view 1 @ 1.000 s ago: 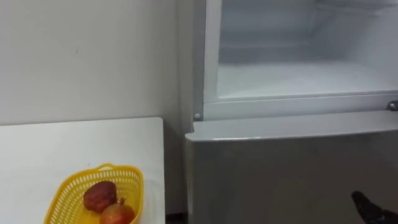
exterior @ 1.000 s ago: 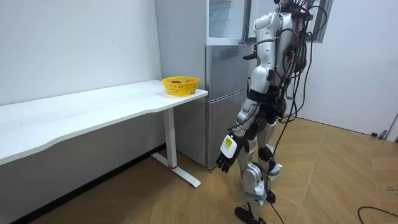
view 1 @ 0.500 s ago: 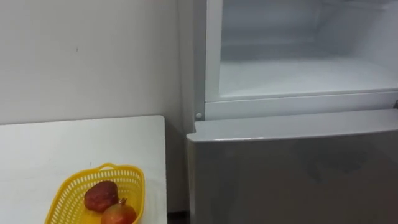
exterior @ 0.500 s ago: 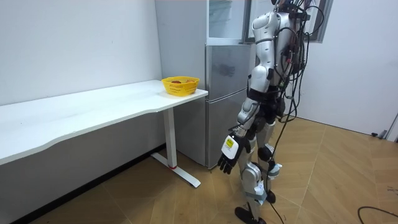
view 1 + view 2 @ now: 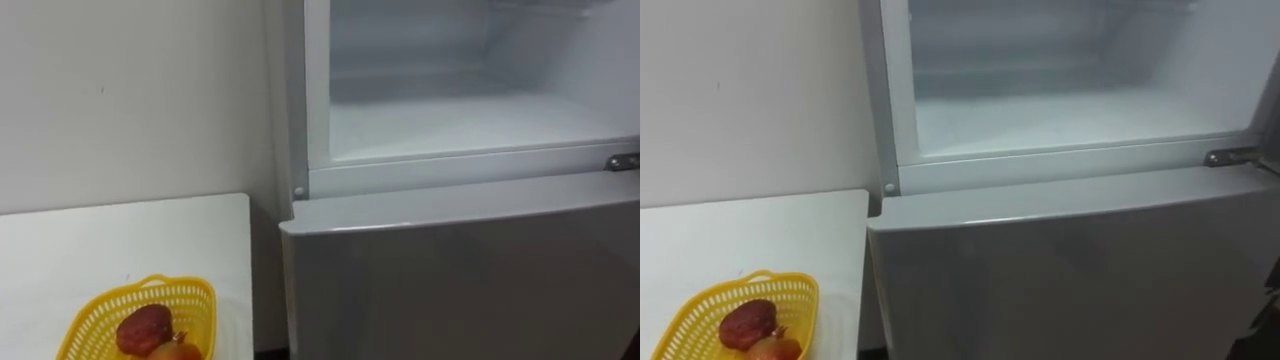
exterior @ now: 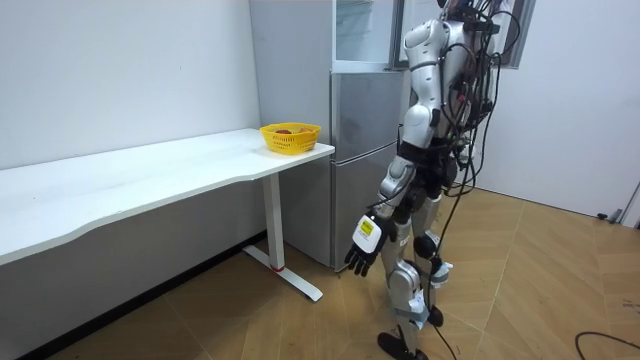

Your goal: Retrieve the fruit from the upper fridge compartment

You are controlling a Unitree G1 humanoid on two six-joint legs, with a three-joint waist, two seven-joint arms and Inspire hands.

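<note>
From here I see the robot standing at the fridge [image 5: 460, 280], whose upper compartment [image 5: 450, 120] is open, its white shelf facing the head camera. Two red fruits [image 5: 142, 328] lie together in the yellow basket [image 5: 197, 303] on the white surface [image 5: 120, 240], just left of the fridge. The left hand [image 6: 364, 247] hangs by the thigh with its fingers relaxed and holding nothing, well apart from the fruit.

Well above the hanging left hand [image 6: 362, 255], the yellow plastic mesh basket [image 5: 95, 318] is cut by the bottom edge, as is the lower reddish round fruit [image 5: 172, 351] inside; higher still, the white open upper fridge compartment [image 5: 450, 120] runs past the top edge.
</note>
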